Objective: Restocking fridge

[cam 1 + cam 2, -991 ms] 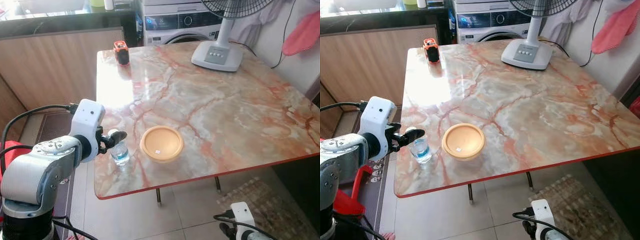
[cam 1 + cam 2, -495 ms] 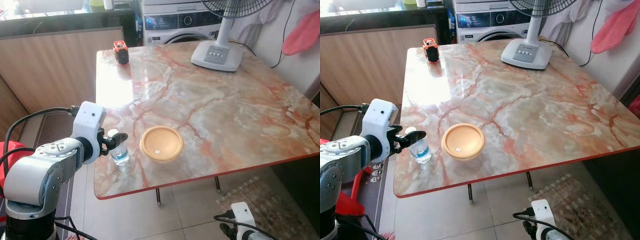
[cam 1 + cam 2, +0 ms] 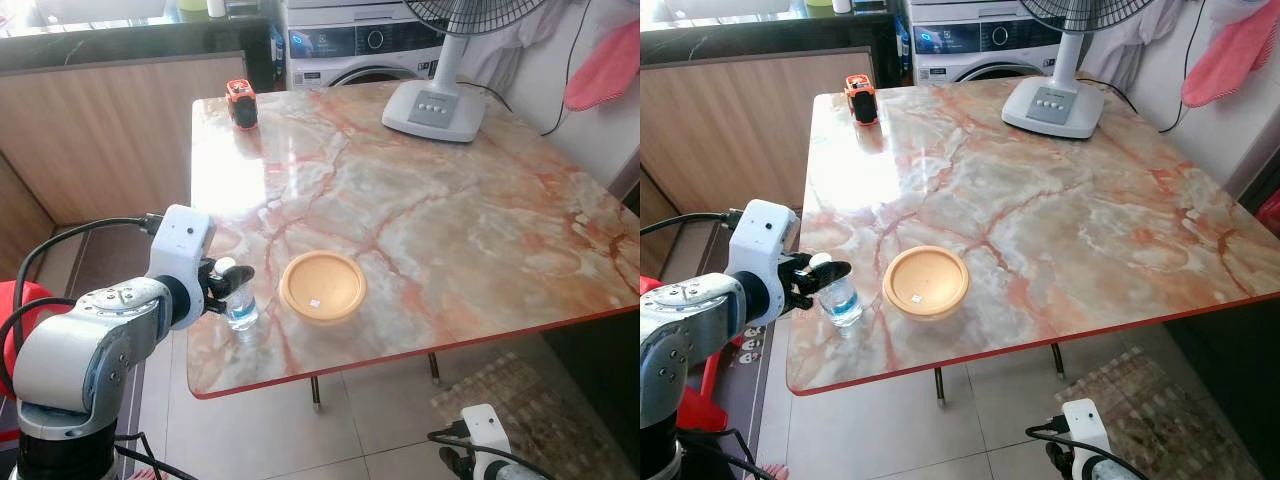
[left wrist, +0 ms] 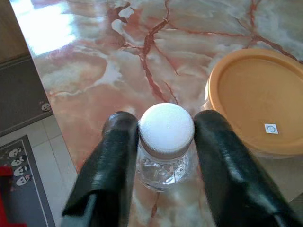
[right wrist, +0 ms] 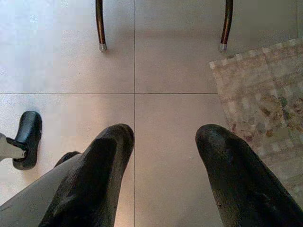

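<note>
A marble-patterned table [image 3: 420,220] with a red edge carries a standing fan's white base [image 3: 434,108] at the far side, a small orange-and-black object [image 3: 240,104] at the far left corner, and, near the front left edge, a round orange-lidded container [image 3: 322,287]. Just beside that container, on its left, stands a small clear water bottle [image 4: 165,149] with a white cap [image 4: 166,125].

The bottle stands upright, long axis vertical, cap pointing up. It looks light, thin-walled and part-filled, so likely to dent under a hard squeeze and slippery on smooth plastic; the firmer neck just under the cap seems the best place to hold.

The left gripper [image 4: 163,142] brackets that neck, one finger touching the cap's rim on each side, apparently closed on it. The right gripper [image 5: 163,156] hangs idle over the tiled floor [image 5: 165,56], fingers spread, near a rug [image 5: 265,90] and the table legs [image 5: 99,23].
</note>
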Robot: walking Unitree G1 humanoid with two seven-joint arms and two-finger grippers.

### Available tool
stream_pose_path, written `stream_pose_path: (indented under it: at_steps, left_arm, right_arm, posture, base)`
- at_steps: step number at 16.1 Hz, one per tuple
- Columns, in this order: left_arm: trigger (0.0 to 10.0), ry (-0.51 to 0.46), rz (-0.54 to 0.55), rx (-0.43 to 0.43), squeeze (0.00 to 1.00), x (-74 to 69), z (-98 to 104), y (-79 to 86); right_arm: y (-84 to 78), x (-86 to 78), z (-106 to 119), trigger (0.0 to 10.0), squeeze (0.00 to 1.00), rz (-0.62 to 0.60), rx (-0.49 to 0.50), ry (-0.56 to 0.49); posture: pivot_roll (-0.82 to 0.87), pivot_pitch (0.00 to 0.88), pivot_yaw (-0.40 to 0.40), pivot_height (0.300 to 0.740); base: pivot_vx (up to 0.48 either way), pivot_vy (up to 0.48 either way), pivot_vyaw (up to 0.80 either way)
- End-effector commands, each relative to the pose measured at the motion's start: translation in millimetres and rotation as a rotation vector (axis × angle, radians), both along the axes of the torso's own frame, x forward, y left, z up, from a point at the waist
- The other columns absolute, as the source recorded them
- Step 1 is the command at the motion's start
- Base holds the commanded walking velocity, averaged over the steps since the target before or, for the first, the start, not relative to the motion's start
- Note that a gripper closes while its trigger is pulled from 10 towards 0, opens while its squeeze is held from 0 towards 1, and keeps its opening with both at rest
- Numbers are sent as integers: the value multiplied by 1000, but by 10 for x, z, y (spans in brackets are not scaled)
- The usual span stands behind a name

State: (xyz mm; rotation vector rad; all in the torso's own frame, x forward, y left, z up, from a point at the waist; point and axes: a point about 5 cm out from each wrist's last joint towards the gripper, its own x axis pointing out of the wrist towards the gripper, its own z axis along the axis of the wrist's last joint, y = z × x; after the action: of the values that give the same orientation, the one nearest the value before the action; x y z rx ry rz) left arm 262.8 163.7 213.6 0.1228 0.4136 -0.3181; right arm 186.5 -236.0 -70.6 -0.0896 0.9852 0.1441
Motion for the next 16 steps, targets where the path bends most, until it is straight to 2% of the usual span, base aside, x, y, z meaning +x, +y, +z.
stream_pose_path:
  at_steps: [1, 2, 3, 4, 7, 9, 14, 15, 16]
  left_arm:
    - [2353, 3, -5, 5, 0, 5, -12, -9]
    - [2392, 1, -2, 7, 0, 9, -12, -6]
    - [3098, 0, 1, 8, 0, 10, -11, -1]
    - [6588, -1, 5, 10, 0, 12, -9, 6]
    - [6824, -5, 10, 14, 0, 21, -4, 11]
    - [0, -7, 12, 12, 0, 24, -13, 4]
    - [0, -33, 36, 14, 0, 39, -2, 14]
    - [0, -106, 86, 78, 0, 87, 52, 83]
    - [0, -153, 117, 105, 0, 116, 94, 124]
  right_arm:
    - [-43, -29, -2, 10000, 0, -3, -9, 8]
    - [-42, -29, -3, 10000, 0, -3, -8, 9]
    - [-41, -32, -4, 10000, 0, -1, -6, 10]
    - [-40, -35, -6, 10000, 0, -1, -5, 12]
    - [-43, -38, -7, 10000, 0, -2, -5, 13]
    - [-48, -37, -5, 10000, 0, -2, -7, 14]
    - [-50, -33, -3, 10000, 0, 0, -8, 17]
    - [-51, -33, -3, 10000, 0, 0, -8, 17]
    - [-50, -31, -2, 10000, 0, 0, -7, 16]
  posture:
    - [92, 56, -29, 740]
    - [92, 56, -29, 740]
    - [94, 58, -28, 740]
    - [94, 58, -28, 740]
    - [92, 57, -29, 740]
    - [91, 57, -30, 740]
    - [92, 56, -33, 740]
    - [92, 55, -33, 740]
    - [92, 54, -34, 740]
  base:
    - [0, 0, 0]
    - [0, 0, 0]
    - [0, 0, 0]
    - [0, 0, 0]
    - [0, 0, 0]
    - [0, 0, 0]
    - [0, 0, 0]
    - [0, 0, 0]
    - [0, 0, 0]
